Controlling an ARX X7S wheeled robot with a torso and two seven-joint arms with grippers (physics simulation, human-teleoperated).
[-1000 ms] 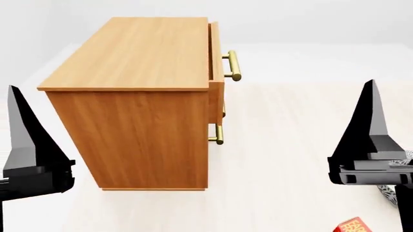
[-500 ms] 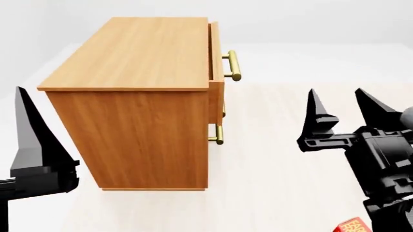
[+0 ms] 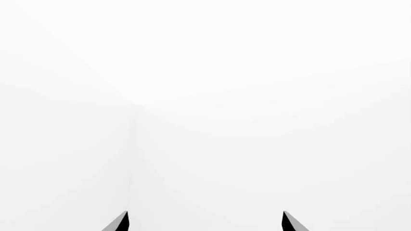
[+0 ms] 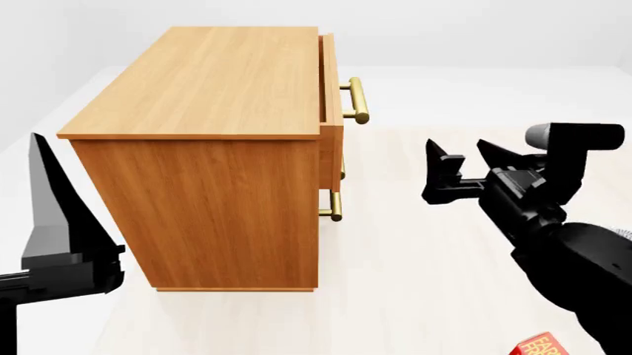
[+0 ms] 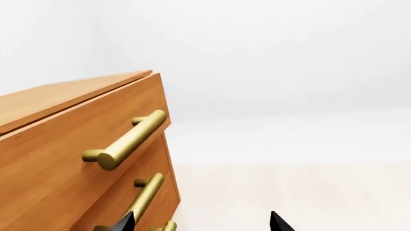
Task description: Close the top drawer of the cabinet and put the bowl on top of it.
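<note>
The right gripper (image 4: 462,171) sits at the right middle of the head view, its two black fingers spread apart with nothing between them, pointing toward the drawer fronts of the cabinet (image 4: 207,159) but well apart from them. Its dark arm runs down to the lower right corner, where a small red box (image 4: 539,346) peeks in at the bottom edge. The left gripper (image 4: 49,222) stands at the lower left of the head view, beside the cabinet's near side panel; only one pointed black finger shows there, while the left wrist view shows two fingertips (image 3: 119,222) set wide apart against plain white, holding nothing.

The cabinet fills the centre and upper left of the head view, standing on a pale floor (image 4: 425,274). The top drawer (image 4: 332,89) sticks out slightly past the cabinet's front edge, so a narrow gap shows along its side. Its brass handle (image 5: 125,141) shows large in the right wrist view's left half, with the lower handles beneath it. Only a sliver of the bowl is seen, at the right edge of the head view.
</note>
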